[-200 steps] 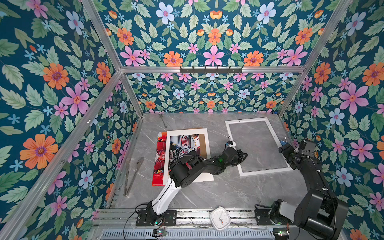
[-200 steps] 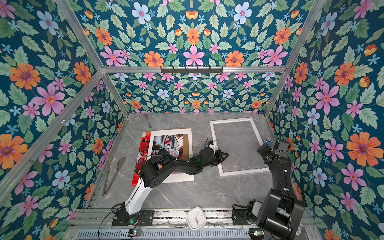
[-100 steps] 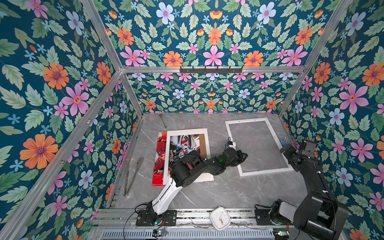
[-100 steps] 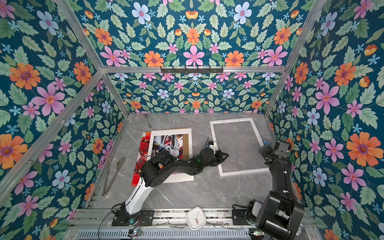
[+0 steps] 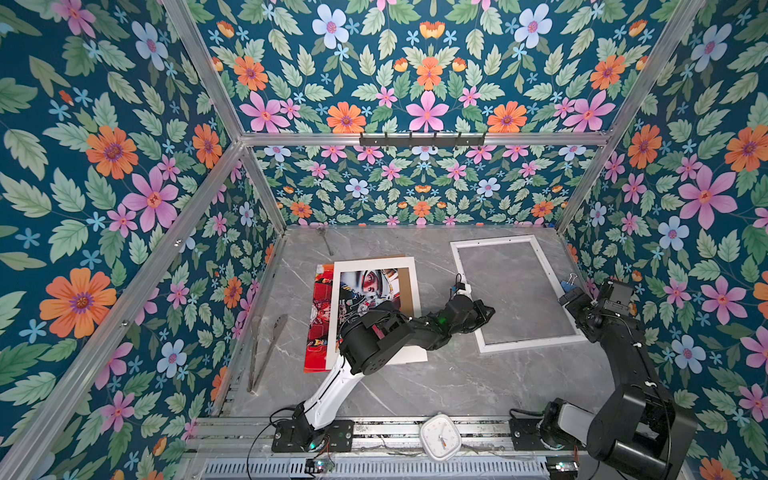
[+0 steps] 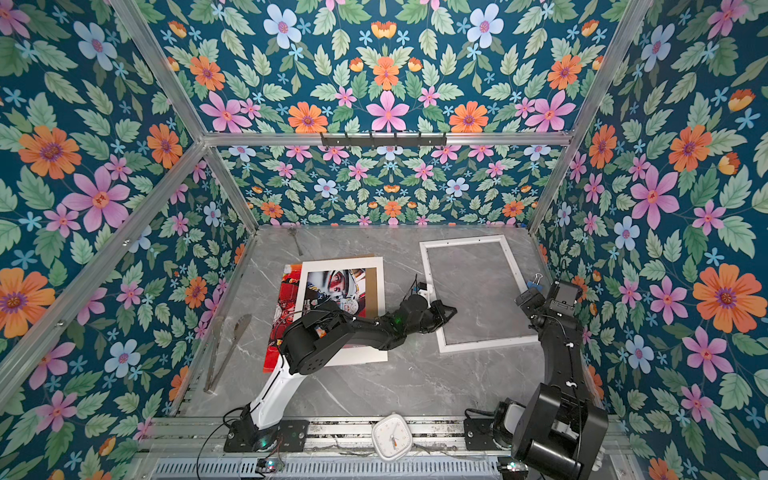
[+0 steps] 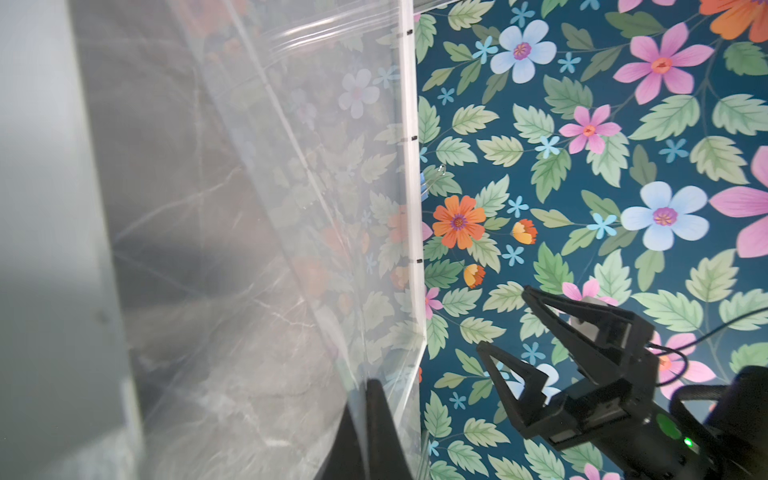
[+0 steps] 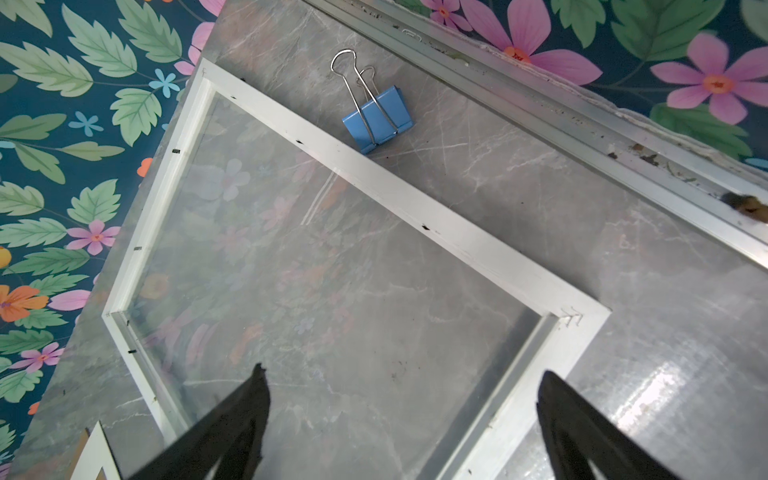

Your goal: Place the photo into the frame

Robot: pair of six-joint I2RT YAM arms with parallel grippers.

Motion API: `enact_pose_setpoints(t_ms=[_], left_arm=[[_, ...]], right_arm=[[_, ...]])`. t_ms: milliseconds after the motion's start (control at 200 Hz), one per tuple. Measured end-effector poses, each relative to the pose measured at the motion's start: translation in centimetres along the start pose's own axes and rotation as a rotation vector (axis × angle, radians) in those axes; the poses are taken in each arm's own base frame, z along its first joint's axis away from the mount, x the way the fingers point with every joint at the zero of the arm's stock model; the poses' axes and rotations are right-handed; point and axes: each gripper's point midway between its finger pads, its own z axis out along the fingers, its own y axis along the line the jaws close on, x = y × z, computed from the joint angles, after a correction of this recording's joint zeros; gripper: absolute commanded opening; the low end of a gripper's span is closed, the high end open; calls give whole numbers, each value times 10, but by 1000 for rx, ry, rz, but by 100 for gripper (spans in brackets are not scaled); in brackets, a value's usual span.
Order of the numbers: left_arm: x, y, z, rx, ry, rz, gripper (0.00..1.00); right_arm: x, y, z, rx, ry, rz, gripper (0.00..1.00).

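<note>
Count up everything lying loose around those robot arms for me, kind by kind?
Glossy red racing photo: 1
White card mat with window: 1
Brown backing board: 1
White rectangular picture frame: 1
Blue binder clip: 1
Metal tongs: 1
Slim metal spoon, apparently: 1
White square clock: 1
Total: 8

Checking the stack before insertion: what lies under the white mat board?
The photo, seen through the mat board's window and sticking out on the left, with a brown backing board showing along the window's right side. The left arm hides the near part.
</note>
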Motion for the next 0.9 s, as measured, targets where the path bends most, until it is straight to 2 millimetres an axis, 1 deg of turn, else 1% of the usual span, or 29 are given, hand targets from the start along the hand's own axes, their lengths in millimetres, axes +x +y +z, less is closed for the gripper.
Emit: enact_pose_setpoints(t_ms=[250, 390, 625, 705, 800, 900], left_arm=[[-2, -5, 2, -3, 0, 16, 0], [-1, -1, 6, -7, 2, 15, 0], [-1, -3, 6, -4, 1, 15, 0], [-1, -1, 5, -8, 1, 15, 10], [1, 3, 4, -16, 6, 14, 25], [1, 4, 3, -20, 6, 14, 38]], right_arm=[[2, 4, 1, -24, 15, 0, 99], [4, 6, 2, -33, 25, 1, 99], [5, 7, 3, -43, 35, 1, 99], [5, 8, 4, -47, 35, 1, 99], [7, 8, 5, -50, 37, 1, 99], [8, 8, 5, -54, 40, 1, 99]])
